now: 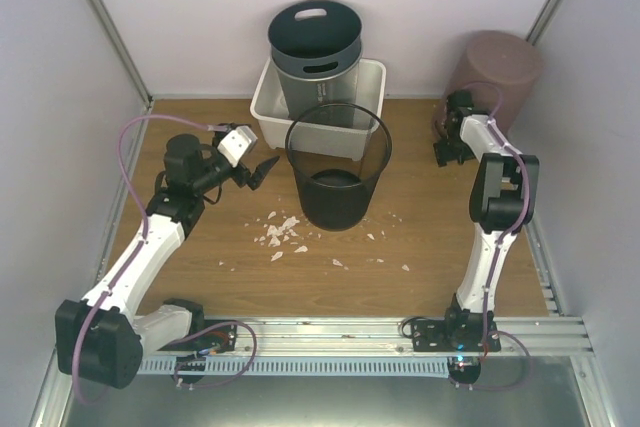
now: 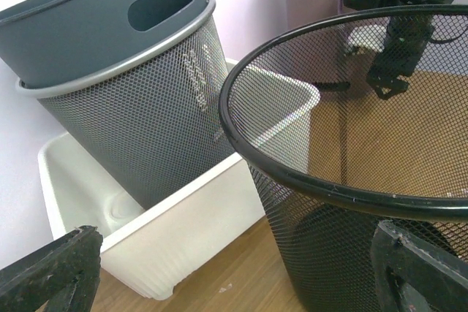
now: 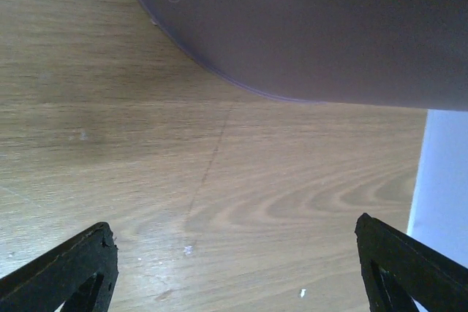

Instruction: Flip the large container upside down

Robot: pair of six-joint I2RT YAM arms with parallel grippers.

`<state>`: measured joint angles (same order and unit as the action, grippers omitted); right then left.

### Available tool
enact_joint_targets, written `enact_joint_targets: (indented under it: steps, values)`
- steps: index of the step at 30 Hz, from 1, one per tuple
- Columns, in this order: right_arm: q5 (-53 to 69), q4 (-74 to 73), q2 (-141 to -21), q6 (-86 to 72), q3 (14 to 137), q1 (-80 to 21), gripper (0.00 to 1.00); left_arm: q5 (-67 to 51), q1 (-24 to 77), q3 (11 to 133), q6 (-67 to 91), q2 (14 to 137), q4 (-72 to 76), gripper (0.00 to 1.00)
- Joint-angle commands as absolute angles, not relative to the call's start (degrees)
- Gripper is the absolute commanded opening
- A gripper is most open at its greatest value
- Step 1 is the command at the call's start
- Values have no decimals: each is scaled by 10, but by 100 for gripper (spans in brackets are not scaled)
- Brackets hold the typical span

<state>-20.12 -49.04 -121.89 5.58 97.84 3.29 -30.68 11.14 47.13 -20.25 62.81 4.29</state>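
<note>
Standing at about 1 o'clock on the brown wooden tabletop (image 1: 420, 217), the large mauve plastic bin (image 1: 495, 72) (image 3: 307, 27) has its closed base up and its rim down on the wood. The right gripper (image 1: 447, 154) (image 3: 232, 228) hangs near the bin's 7 o'clock side, jaws spread wide and gripping nothing. The left gripper (image 1: 262, 169) (image 2: 234, 235), at 9 o'clock of the central black wire-mesh wastebasket (image 1: 338, 182) (image 2: 351, 180), is equally wide and empty, while at 12 o'clock a white rectangular plastic tub (image 1: 265, 112) (image 2: 183, 231) holds a grey mesh basket (image 1: 318, 89) (image 2: 146, 122) with a dark grey plastic bin (image 1: 315, 27) (image 2: 88, 27) nested inside.
</note>
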Motion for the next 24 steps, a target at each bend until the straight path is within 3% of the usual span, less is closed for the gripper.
enact_joint_targets:
  steps: [1,7,15,24]
  values:
    - [-170,-482,-1225,70,993,30,89,-312,108,493,-212,633,55,99]
    - [-120,-513,-1161,59,994,13,89,-329,108,531,-274,609,-21,99]
    - [-109,-510,-1030,39,951,-17,89,-410,109,676,-436,582,-246,99]
    - [-22,-524,-877,-21,942,-22,93,-384,113,740,-442,576,-301,99]
